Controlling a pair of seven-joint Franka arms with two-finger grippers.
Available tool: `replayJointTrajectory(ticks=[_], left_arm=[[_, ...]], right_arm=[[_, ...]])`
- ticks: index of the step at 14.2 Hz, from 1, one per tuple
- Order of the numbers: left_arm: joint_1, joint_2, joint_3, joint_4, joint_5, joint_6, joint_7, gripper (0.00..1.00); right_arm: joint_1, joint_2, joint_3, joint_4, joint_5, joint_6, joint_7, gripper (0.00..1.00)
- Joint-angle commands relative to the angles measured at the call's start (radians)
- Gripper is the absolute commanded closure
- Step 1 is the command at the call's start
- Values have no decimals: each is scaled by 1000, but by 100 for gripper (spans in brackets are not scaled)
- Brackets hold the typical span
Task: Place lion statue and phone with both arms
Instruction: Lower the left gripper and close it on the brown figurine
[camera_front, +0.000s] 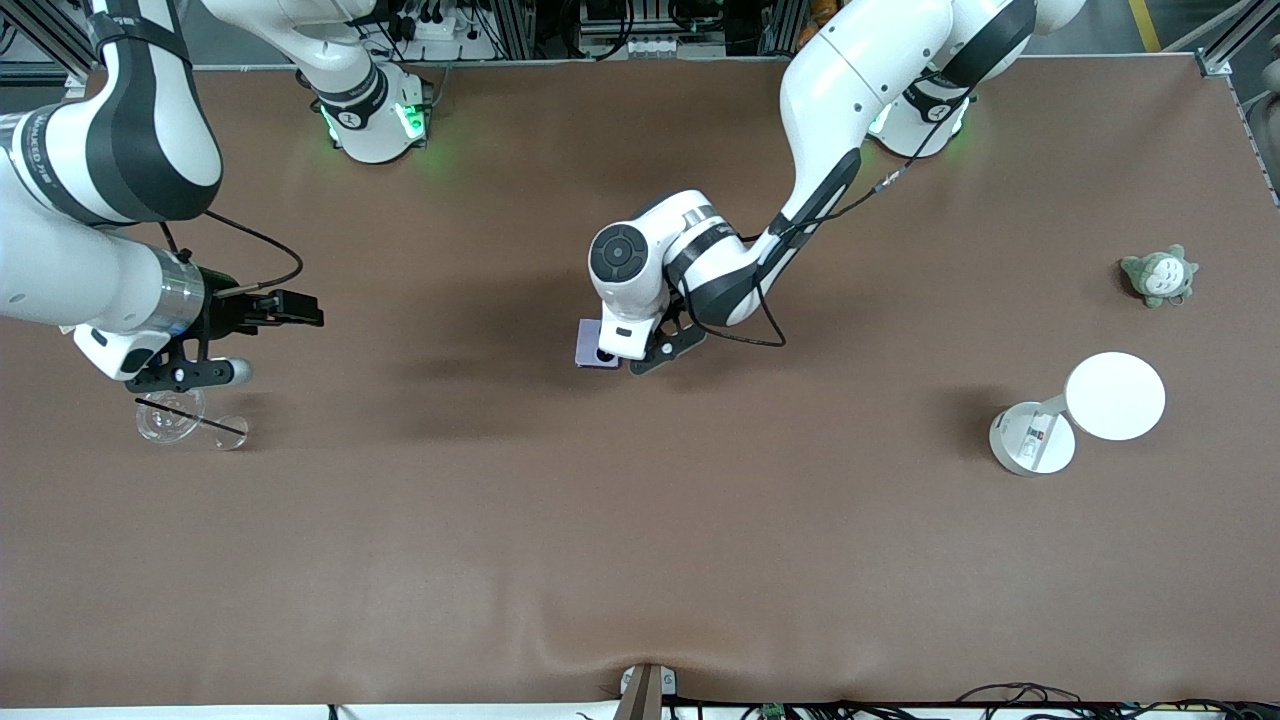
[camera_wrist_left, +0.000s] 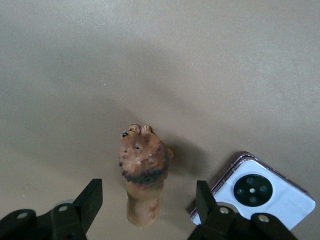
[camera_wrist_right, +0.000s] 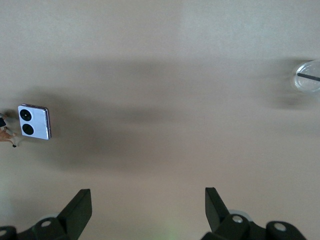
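Observation:
The lion statue (camera_wrist_left: 144, 170) lies on the brown table, mane end away from my left gripper. My left gripper (camera_wrist_left: 148, 192) is open, one finger on each side of the lion without touching it. The lavender phone (camera_wrist_left: 260, 197) lies flat right beside it, lenses up. In the front view the left hand (camera_front: 628, 350) hangs over the table's middle and hides the lion; only part of the phone (camera_front: 592, 347) shows. My right gripper (camera_wrist_right: 148, 200) is open and empty, up over the right arm's end of the table (camera_front: 225, 372). Its view shows the phone (camera_wrist_right: 34, 122) and a bit of the lion (camera_wrist_right: 5, 134).
A clear glass dish (camera_front: 172, 415) with a thin black rod sits under the right hand; it also shows in the right wrist view (camera_wrist_right: 308, 76). A grey-green plush (camera_front: 1160, 275) and a white round-topped stand (camera_front: 1085, 410) are at the left arm's end.

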Motion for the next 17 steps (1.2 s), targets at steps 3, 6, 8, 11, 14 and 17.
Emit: replayJointTrajectory(ticks=[3,6,8,11,14,17], left_arm=[[-5,19,-1,20,32,7,-31,32],[-5,27,-1,20,38,7,-31,39],[-5,28,1,20,39,7,-31,40],[-5,30,1,20,39,7,-31,63],[-5,30,1,20,39,7,-31,95],[1,22,1,20,39,7,-27,100]], right_arm=[[36,-14,1,1,12,-4,58,0],[55,-14,-1,-1,12,3,65,0],[56,-9,-1,-1,12,6,71,0],[99,-5,-1,-33,12,58,128,0],[136,-8,-1,-51,12,75,199,0],[141,-6,-1,-53,12,80,203,0]])
